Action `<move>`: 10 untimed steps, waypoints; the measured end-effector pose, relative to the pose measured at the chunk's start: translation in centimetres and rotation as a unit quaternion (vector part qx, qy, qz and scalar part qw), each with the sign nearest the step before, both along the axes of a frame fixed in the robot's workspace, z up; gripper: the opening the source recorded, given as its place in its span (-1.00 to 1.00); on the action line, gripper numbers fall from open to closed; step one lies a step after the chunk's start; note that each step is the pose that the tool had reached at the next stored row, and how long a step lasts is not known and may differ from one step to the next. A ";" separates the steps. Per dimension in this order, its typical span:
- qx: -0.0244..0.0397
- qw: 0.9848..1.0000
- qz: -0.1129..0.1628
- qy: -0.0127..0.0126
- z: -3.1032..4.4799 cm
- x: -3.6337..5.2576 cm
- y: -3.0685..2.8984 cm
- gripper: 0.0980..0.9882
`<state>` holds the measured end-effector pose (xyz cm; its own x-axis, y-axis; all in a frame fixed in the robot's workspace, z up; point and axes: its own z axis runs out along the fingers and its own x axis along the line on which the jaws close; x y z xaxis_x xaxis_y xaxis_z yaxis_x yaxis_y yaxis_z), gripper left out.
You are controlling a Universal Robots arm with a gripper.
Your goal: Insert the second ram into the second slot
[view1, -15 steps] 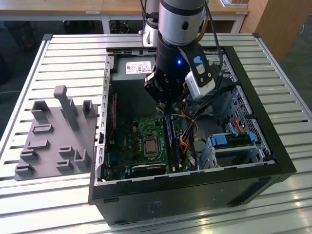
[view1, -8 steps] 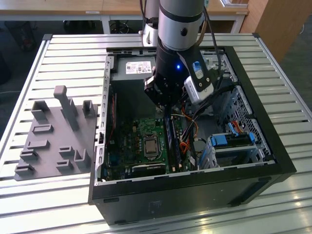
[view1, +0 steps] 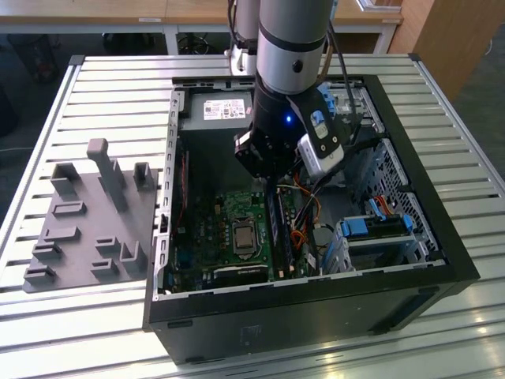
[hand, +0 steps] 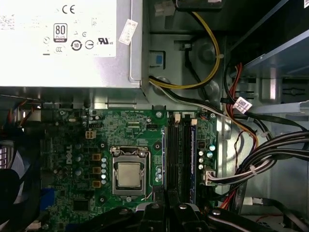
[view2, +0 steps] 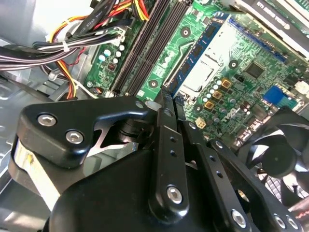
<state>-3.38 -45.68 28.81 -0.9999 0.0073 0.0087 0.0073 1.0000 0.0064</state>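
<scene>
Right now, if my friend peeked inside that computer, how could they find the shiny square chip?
Look in the open black computer case on the slatted table, down at the green motherboard. The chip sits in a metal frame near the board's middle, beside the long dark memory slots. It is the only plain silver square; its neighbours are small gold and dark parts.

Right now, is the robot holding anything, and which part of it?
I cannot tell; the gripper hangs close over the memory slots.

Exterior view high, angled down at open case (view1: 316,316); both wrist views close over motherboard (hand: 130,125) (view2: 231,48).
</scene>
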 end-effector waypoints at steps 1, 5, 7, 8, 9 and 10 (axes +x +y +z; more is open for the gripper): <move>0.000 1.000 0.000 0.000 -0.09 0.00 0.00 -0.91; 0.000 1.000 0.000 0.000 -0.21 0.01 0.00 -0.91; 0.000 1.000 0.000 0.000 -0.30 0.00 0.00 -0.91; 0.000 1.000 0.000 0.000 -0.33 0.00 0.00 -0.91; 0.000 1.000 0.000 0.000 -0.37 0.00 0.00 -0.91; 0.000 1.000 0.000 0.000 -0.40 0.00 0.00 -0.91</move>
